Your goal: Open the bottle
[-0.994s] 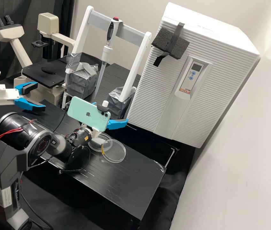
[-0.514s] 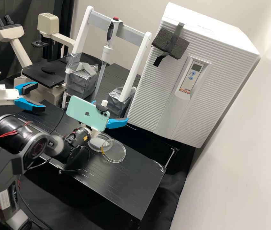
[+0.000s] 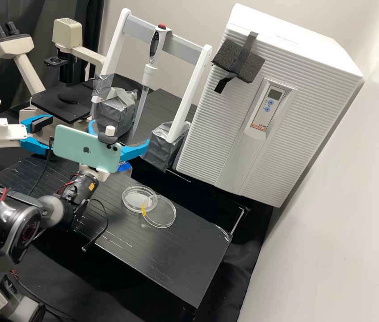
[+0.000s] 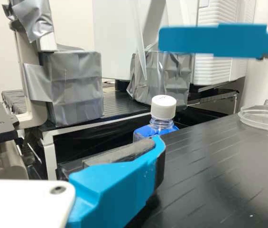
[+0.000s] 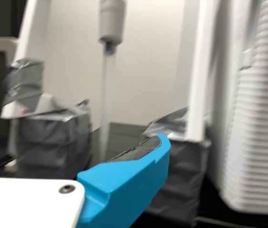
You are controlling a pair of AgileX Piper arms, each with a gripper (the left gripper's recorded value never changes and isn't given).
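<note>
A small bottle (image 4: 158, 124) of blue liquid with a white cap (image 4: 164, 105) stands upright at the back edge of the black bench. In the high view just a blue sliver of the bottle (image 3: 126, 167) peeks out under the right arm's green phone. My right gripper (image 3: 124, 142) hovers open above and around the bottle, touching nothing; one of its blue fingers (image 4: 219, 40) hangs above the cap. My left gripper (image 3: 48, 134) stands open at the far left, well short of the bottle, its near finger (image 4: 119, 175) in the foreground.
Two clear petri dishes (image 3: 139, 198) (image 3: 159, 211) lie mid-bench. A pipette (image 3: 147, 76) hangs in a white stand on grey taped blocks (image 3: 113, 109). A big white ribbed machine (image 3: 265, 103) stands to the right, a microscope (image 3: 42, 89) at the back left.
My right arm has swung left and back, from over the petri dishes to above the bottle. The left gripper has kept still.
</note>
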